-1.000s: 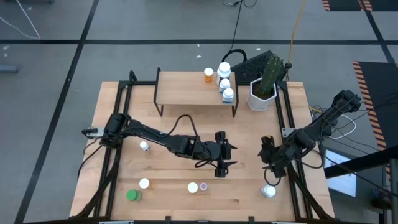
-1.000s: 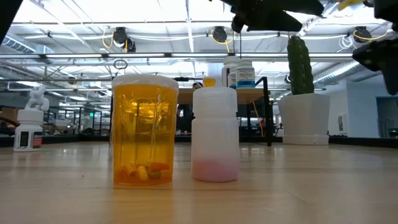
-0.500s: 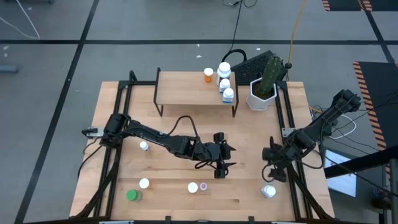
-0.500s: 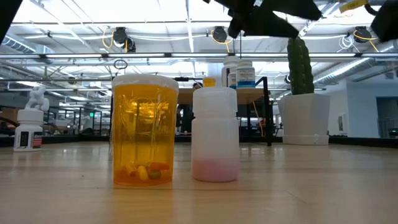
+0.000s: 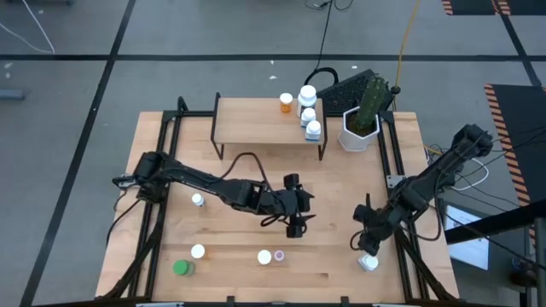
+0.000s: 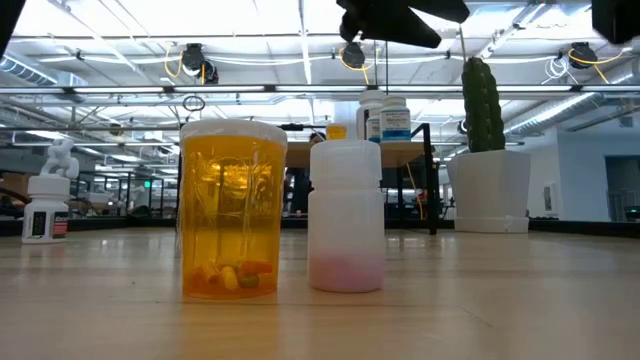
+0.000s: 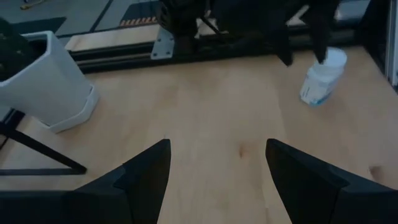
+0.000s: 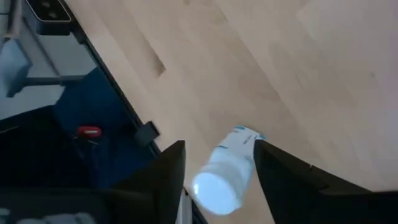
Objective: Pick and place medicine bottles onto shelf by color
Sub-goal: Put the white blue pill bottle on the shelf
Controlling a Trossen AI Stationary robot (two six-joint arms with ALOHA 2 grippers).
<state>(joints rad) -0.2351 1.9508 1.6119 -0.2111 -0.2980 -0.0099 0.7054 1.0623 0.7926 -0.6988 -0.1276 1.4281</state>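
Note:
A white medicine bottle stands near the table's right front corner, and my right gripper hovers just above it, tipped downward. In the right wrist view the bottle shows between the open fingers, with a gap on one side. My left gripper hangs open over the table's middle with nothing between its fingers. An orange bottle and three white ones stand on the shelf. More bottles stand on the table: a small white one, a green one, a tiny purple one and two white-capped ones.
A white hexagonal pot with a cactus stands right of the shelf, and a keyboard lies behind it. Black frame rails run along the table's left and right sides. Bare wood lies between the two grippers.
My right gripper has rolled about its own axis and moved toward the table's near edge, coming over the white bottle at the right front. My left gripper has risen a little and drawn back toward the table's left. The bottles have stayed where they were.

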